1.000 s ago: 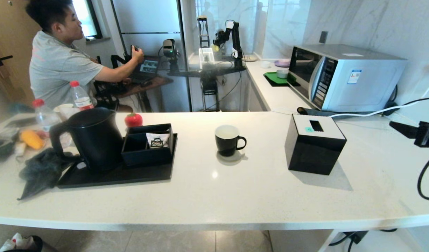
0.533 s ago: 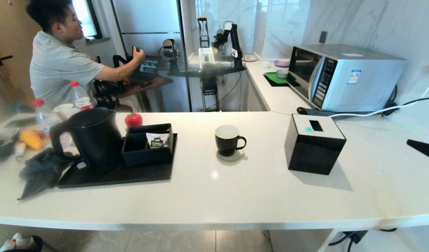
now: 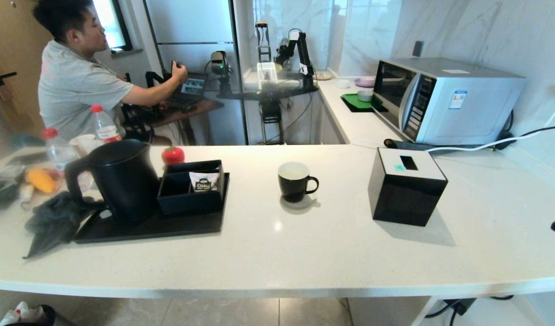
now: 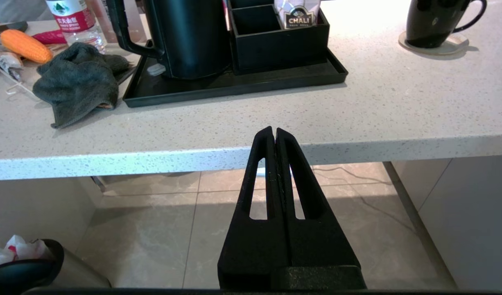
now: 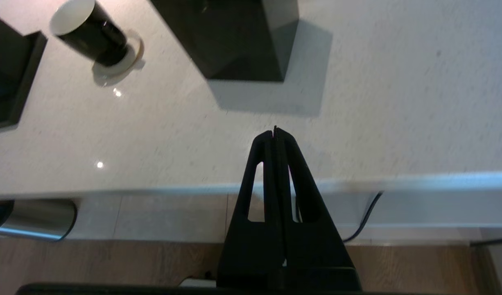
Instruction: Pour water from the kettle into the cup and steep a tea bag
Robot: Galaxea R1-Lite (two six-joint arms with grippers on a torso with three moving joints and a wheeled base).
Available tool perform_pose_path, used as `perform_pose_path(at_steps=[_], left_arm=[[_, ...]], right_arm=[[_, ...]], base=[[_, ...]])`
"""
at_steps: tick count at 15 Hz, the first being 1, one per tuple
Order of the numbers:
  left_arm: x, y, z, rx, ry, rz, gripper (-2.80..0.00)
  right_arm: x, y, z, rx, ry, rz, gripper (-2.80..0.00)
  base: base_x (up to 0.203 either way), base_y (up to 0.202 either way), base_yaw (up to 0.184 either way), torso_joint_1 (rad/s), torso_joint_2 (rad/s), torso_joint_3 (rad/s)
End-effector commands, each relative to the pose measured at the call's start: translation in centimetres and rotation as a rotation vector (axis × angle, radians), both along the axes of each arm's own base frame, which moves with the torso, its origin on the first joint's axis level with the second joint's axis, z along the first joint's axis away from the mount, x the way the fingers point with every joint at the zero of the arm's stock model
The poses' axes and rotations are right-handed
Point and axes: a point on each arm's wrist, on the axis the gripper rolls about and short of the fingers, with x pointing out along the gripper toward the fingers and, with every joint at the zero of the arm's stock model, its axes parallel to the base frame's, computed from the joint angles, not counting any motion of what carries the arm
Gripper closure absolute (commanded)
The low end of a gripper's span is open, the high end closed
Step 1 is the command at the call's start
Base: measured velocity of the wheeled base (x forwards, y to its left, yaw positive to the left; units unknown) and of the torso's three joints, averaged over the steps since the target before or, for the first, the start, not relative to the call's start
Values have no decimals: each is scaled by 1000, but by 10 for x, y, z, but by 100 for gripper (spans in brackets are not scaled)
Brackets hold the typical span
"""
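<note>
The kettle (image 3: 117, 179) stands on the tray (image 3: 178, 226), left of the cup (image 3: 294, 181) and tissue box (image 3: 406, 185).

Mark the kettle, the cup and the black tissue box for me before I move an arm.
kettle (image 3: 123, 181), head view, on the middle of its black body.
cup (image 3: 294, 183), head view, on its outer black wall.
black tissue box (image 3: 406, 199), head view, on its front side face.

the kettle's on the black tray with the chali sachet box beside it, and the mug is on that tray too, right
Not quite. The kettle does stand on the black tray beside the sachet box, but the mug is off the tray, on a small coaster on the bare counter, as the head view shows.
</note>
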Motion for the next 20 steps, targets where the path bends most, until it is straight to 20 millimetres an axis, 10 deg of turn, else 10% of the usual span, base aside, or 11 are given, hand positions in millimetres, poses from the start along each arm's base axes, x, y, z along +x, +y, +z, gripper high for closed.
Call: perform_pose_path(at_steps=[1,11,20], left_arm=[[0,0,0,1,0,0,0],[0,0,0,1,0,0,0],[0,0,0,0,0,0,0]], right_arm=[[-37,19,5,-17,-35,5,0],[-138,62,-25,-213,-138,50,0],[-114,47,-90,-332,-376,-24,0]], base=[[0,0,0,0,0,0],[0,0,0,0,0,0],[0,0,0,0,0,0]])
